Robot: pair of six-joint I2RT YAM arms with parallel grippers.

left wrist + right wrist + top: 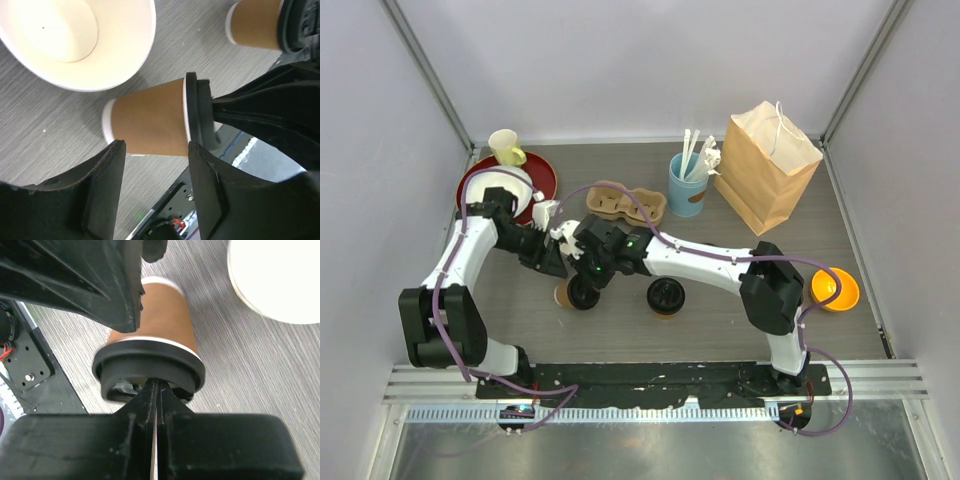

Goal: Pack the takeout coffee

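One takeout coffee, a tan paper cup under a black sip lid, stands at the table's front centre. It also shows in the left wrist view as the coffee cup. My left gripper is open, with both fingertips at one side of the cup. From the top view the left gripper comes in from the left. My right gripper is shut, its tips resting on the black lid. A second lidded coffee stands free to the right.
A cardboard cup carrier lies behind the arms. A brown paper bag and a blue cup of utensils stand back right. At back left is a red plate with a yellow mug. An orange bowl sits right. A white-lined open cup is close by.
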